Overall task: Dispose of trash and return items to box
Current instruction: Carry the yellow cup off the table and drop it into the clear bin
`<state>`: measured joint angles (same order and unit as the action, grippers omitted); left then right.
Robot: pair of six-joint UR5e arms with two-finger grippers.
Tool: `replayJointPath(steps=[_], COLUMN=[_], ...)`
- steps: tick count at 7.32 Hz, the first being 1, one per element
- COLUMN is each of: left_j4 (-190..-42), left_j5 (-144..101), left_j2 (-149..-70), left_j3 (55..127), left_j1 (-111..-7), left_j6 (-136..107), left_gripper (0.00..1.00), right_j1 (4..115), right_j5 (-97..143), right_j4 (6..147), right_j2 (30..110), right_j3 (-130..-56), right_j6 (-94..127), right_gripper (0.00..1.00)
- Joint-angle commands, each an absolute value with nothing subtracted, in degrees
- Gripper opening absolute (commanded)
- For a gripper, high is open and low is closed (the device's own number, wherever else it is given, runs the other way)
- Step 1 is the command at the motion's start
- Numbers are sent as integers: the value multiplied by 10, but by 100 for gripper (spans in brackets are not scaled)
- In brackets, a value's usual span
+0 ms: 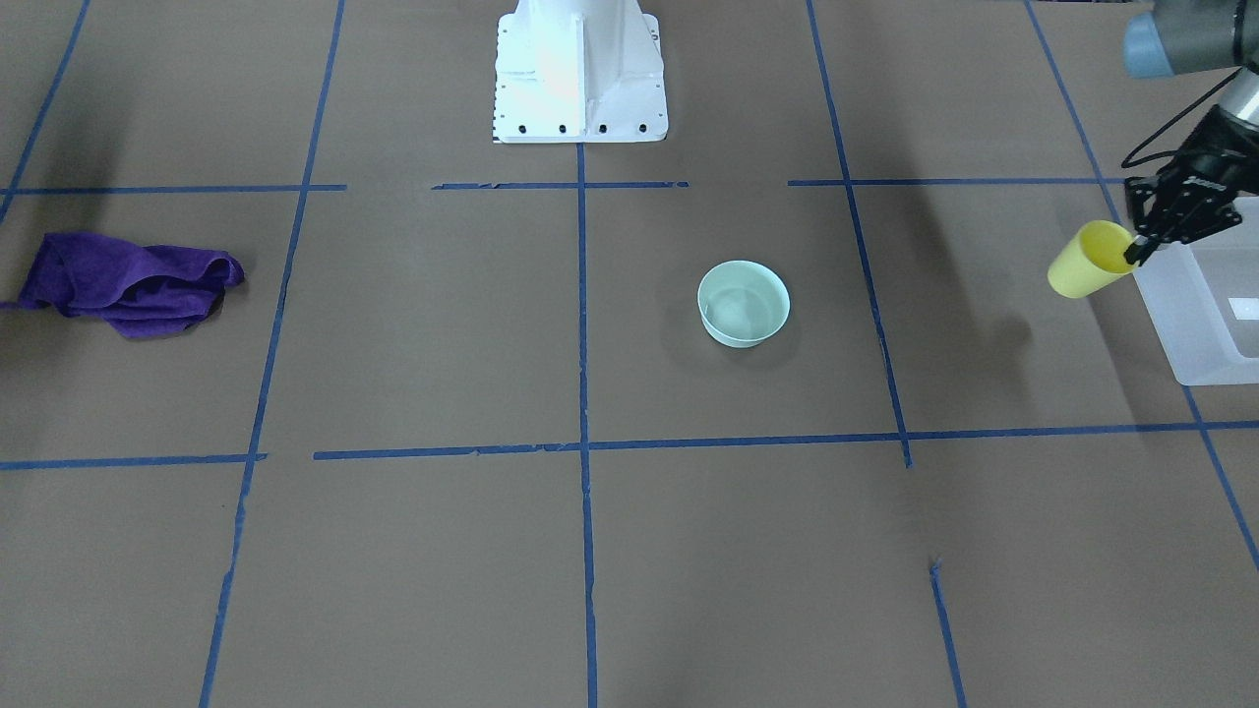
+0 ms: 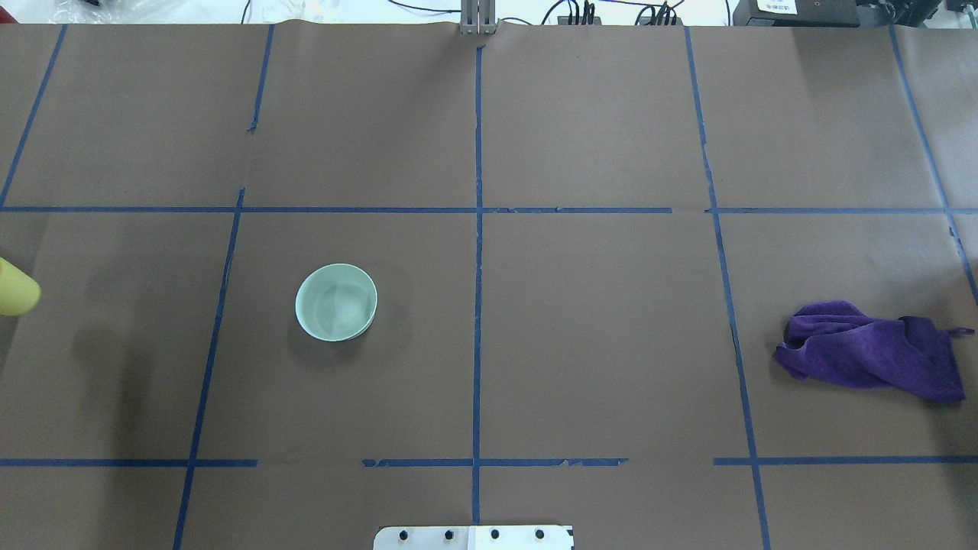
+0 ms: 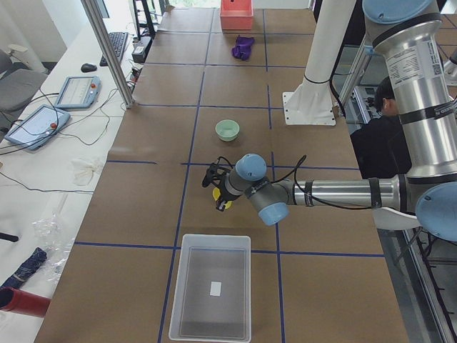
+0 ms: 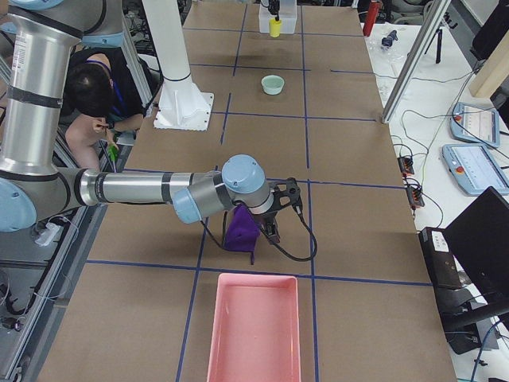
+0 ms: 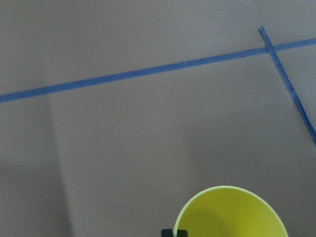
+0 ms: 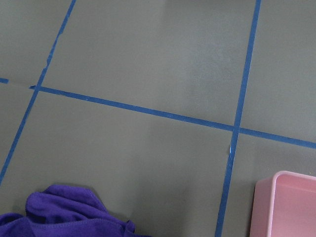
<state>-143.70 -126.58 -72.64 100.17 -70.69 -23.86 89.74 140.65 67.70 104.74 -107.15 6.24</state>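
Front-facing view, left to right. The purple cloth (image 1: 133,280) is lying crumpled at the far left edge. My right pincer (image 4: 273,227) is showing only in the right-side view, hovering by that cloth, and it is released. The mint bowl (image 1: 744,303) is sitting upright just right of centre, untouched. At the right edge my left pincer (image 1: 1139,248) is grasping the yellow cup (image 1: 1082,264) by its rim, tilted and clear of the table. It is hanging just beside the white box (image 1: 1195,339), not yet over it. I judge the rim grip is leaving the cup's body free for dropping in.
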Motion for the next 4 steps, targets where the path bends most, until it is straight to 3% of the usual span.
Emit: replayJointPath(steps=[1, 2, 4], left_j4=[-1274, -1187, -1186], left_j5=[-1308, -1304, -1305], left_j2=[-764, -812, -849], left_j3=[1002, 984, 878], left_j1=[-850, -904, -927], left_j6=[-24, 98, 195], left_gripper=[0, 0, 0], right_j1=[897, 897, 897], right_j5=[1407, 1406, 1406], right_j4=[677, 676, 677], right_j2=[1049, 1049, 1049], right_j3=[-1071, -1072, -1071], right_j6=[63, 62, 62], right_gripper=[100, 100, 100])
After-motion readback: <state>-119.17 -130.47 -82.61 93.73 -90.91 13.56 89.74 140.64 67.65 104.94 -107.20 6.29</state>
